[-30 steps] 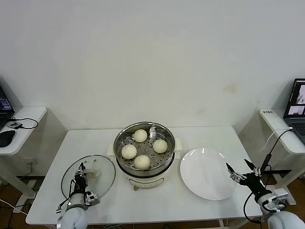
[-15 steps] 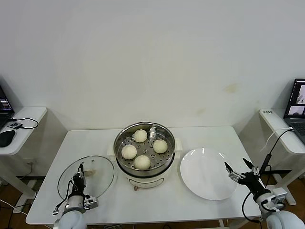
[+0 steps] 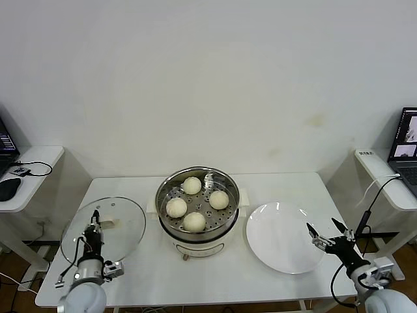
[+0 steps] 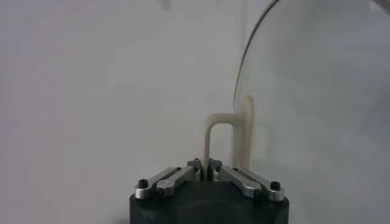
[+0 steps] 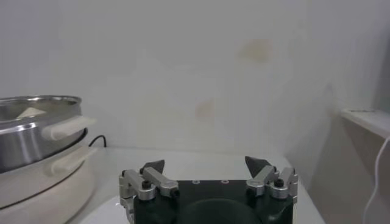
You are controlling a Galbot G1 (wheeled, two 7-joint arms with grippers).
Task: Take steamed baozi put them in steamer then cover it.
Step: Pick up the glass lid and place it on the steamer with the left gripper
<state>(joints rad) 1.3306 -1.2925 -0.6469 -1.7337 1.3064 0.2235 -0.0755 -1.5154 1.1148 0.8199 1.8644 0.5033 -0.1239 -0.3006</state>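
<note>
Inside one steamer point(image 3: 197, 215), four baozi point(image 3: 194, 222).

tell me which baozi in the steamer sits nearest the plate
The right-hand baozi, on the steamer's side facing the white plate; the other three sit farther left.

Cream-white baozi point(image 3: 194, 222); shiny steel steamer point(image 3: 168, 184); clear cover point(image 3: 124, 225), cream handle; white plate point(image 3: 281, 238).

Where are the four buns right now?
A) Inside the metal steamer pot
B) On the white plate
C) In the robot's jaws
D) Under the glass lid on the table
A: all four baozi sit on the perforated tray inside the steamer, while the plate beside it is bare.
</note>
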